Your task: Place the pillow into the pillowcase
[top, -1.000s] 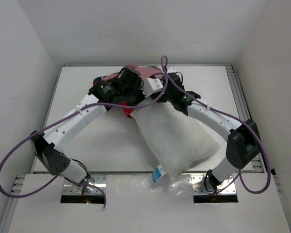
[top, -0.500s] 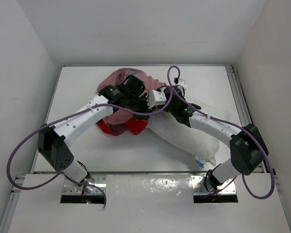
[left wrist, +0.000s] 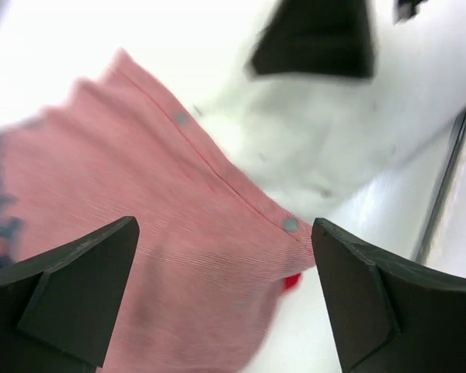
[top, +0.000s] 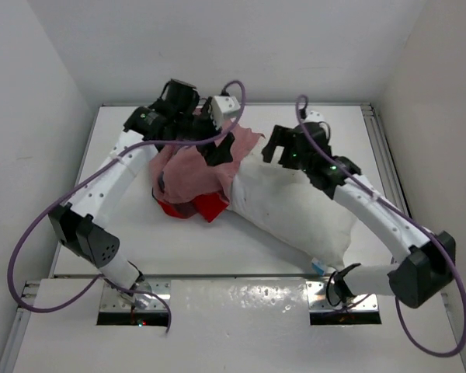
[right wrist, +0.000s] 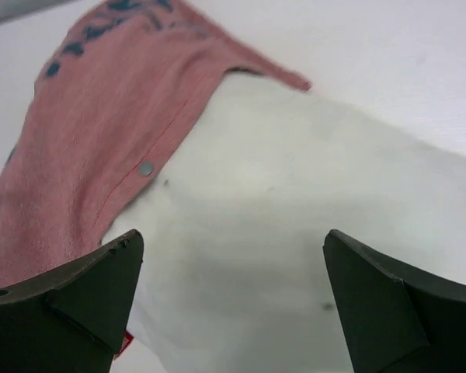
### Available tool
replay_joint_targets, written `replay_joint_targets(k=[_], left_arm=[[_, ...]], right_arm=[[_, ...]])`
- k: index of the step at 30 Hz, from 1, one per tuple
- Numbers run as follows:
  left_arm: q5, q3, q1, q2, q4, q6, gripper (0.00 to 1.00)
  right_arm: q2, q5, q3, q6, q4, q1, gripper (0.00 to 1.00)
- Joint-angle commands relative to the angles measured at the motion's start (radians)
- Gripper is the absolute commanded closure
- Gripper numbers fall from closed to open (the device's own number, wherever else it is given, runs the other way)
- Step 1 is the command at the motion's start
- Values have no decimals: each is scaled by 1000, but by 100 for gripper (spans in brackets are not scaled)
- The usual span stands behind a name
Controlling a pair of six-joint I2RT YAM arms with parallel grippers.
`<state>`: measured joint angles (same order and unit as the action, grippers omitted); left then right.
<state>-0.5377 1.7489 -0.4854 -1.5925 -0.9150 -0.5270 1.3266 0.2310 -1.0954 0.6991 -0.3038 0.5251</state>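
Observation:
The white pillow (top: pixel 295 206) lies flat across the middle and right of the table, its small tag (top: pixel 317 264) at the near edge. The pillowcase (top: pixel 190 175) is bunched at the pillow's far-left end, pink inside up with red showing beneath. Its snap-studded edge (right wrist: pixel 144 167) lies over that end of the pillow (right wrist: pixel 295 233). My left gripper (left wrist: pixel 224 225) hovers open above the pink fabric (left wrist: pixel 140 233), holding nothing. My right gripper (right wrist: pixel 233 233) is open above the pillow, nothing between its fingers. In the top view the left gripper (top: pixel 219 146) and right gripper (top: pixel 278 148) face each other over the seam.
White walls enclose the table on three sides. A metal rail (top: pixel 384 167) runs along the table's right edge. Both arm bases (top: pixel 132 299) stand on a foil-covered strip at the near edge. Purple cables loop off both arms.
Both grippers went from shut to open and let go of the fabric. The pillow, held up a second ago, dropped flat on the table. Both arms then lifted and drew apart.

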Motion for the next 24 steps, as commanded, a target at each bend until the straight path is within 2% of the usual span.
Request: replay_joint_targets(k=[1, 3, 4, 5, 6, 7, 8, 11, 13, 15, 17, 18, 22, 24], left_arm=[[-133, 75, 59, -27, 30, 28, 6], [-40, 46, 67, -52, 97, 85, 6], [14, 41, 61, -66, 166, 110, 8], [133, 44, 39, -111, 188, 146, 14], [189, 75, 22, -141, 211, 157, 16], [230, 102, 8, -171, 209, 159, 16], [270, 138, -16, -244, 200, 162, 15], [266, 315, -59, -375, 117, 171, 10], [312, 366, -93, -409, 136, 185, 9], [410, 354, -110, -438, 203, 188, 9], [465, 343, -124, -463, 219, 180, 16], [464, 345, -127, -472, 211, 177, 18], [387, 298, -143, -454, 185, 156, 24], [375, 229, -154, -425, 170, 136, 30]], right_arm=[[-90, -34, -49, -108, -120, -72, 5], [-95, -38, -40, -128, -104, -100, 40], [-86, -39, -41, -133, -95, -128, 57], [-72, -42, -49, -133, -89, -143, 75], [-28, -45, -55, -136, -74, -157, 75], [2, -48, -63, -151, -74, -178, 70], [34, -51, -87, -154, -80, -191, 60], [150, -117, -126, -142, -177, -226, 56], [158, -142, -39, -107, -161, -224, 55], [128, -211, 61, -55, -49, -199, 59], [68, -269, 193, 34, 78, -160, 65], [48, -268, 228, 60, 107, -101, 70], [-29, -208, 394, 253, 262, 39, 76], [-61, -179, 426, 307, 356, 90, 77]])
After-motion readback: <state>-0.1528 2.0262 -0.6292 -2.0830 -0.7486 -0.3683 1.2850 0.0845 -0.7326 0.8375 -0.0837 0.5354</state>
